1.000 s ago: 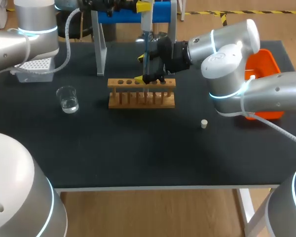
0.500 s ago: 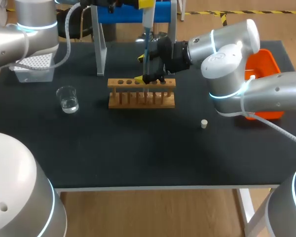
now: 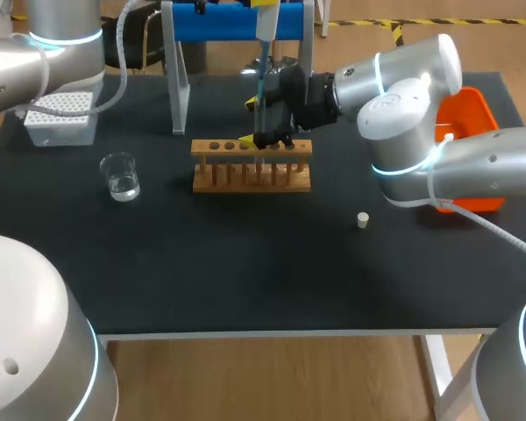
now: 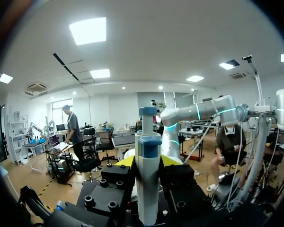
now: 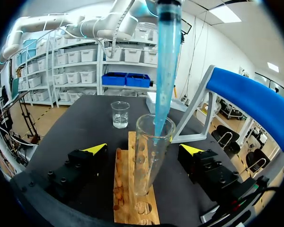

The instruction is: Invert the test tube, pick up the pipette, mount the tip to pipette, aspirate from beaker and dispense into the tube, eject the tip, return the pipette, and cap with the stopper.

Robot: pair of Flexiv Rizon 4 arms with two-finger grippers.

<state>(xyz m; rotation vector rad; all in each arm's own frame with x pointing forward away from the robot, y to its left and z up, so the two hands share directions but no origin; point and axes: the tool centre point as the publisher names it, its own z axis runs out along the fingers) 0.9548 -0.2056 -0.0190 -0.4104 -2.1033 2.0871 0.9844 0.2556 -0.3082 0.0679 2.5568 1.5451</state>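
Test tube [image 5: 149,156] stands in the rack [image 3: 251,167] at 12 o'clock of the table [image 3: 245,272] centre, between our right gripper's [image 5: 143,149] wide-spread fingers [image 5: 95,149]. It is fragile, slippery glass, so we would hold it mid-wall. Our left gripper [image 4: 148,161] clamps the stiff pipette [image 4: 147,189], its tip [image 5: 164,71] seemingly inside the tube.

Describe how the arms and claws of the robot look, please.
The left arm and right arm are silver-grey with rounded joints, each ringed by a glowing pale-blue band. A grey cable runs along each. The left claw and right claw are black blocks with bolts and yellow tips.
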